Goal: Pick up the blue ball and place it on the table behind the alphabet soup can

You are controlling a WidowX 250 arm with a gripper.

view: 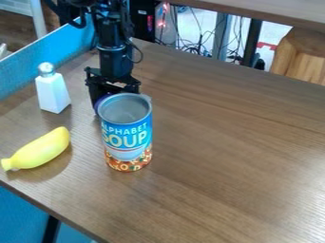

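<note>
The black gripper point(113, 86) hangs down at the upper left of the table, directly behind a soup can point(128, 137). Its lower end is hidden by the can, so whether the two touch cannot be told. The can stands upright, blue above and orange below, with its grey top facing up. A bit of purple-blue point(100, 101) shows at the can's upper left edge; what it belongs to is unclear. Left of the gripper stands a white bottle point(53, 93) with a silver cap. A yellow banana point(38, 151) lies at the table's left, in front of the bottle.
The brown wooden table point(234, 161) runs across the view. A blue panel point(47, 57) borders its upper left side. Beyond the far edge are cables point(194, 45), metal legs and a wooden stool point(301, 57); part of another tabletop point(273, 10) shows at upper right.
</note>
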